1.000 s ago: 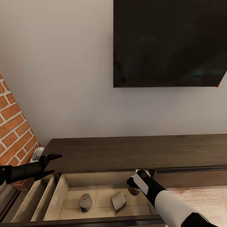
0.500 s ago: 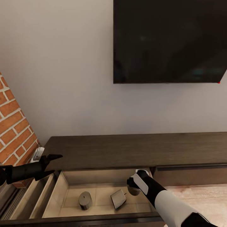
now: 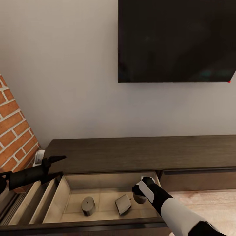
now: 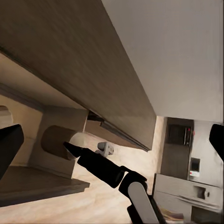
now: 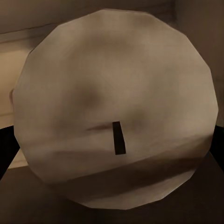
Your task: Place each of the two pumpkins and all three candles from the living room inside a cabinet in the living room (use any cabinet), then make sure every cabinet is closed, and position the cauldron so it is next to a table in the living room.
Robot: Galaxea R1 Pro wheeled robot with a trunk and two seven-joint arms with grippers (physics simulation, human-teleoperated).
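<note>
The long dark-brown cabinet stands under the TV with one drawer pulled open. On its pale floor lie two grey candles, one upright and one tipped over. My right gripper is shut on a third candle above the drawer's right end. That candle shows its wick end in the right wrist view, with dark fingers at the sides. My left gripper hangs open over the cabinet's left end. The pumpkins, cauldron and table are out of view.
A black TV hangs on the wall above. The brick fireplace rises at the left, with a small white object beside it. Light wood floor lies at the right. A shut drawer front adjoins the open one.
The whole view has shifted slightly, so the cabinet and TV sit a little higher in the picture. My right gripper still holds the candle over the drawer. The left gripper stays open.
</note>
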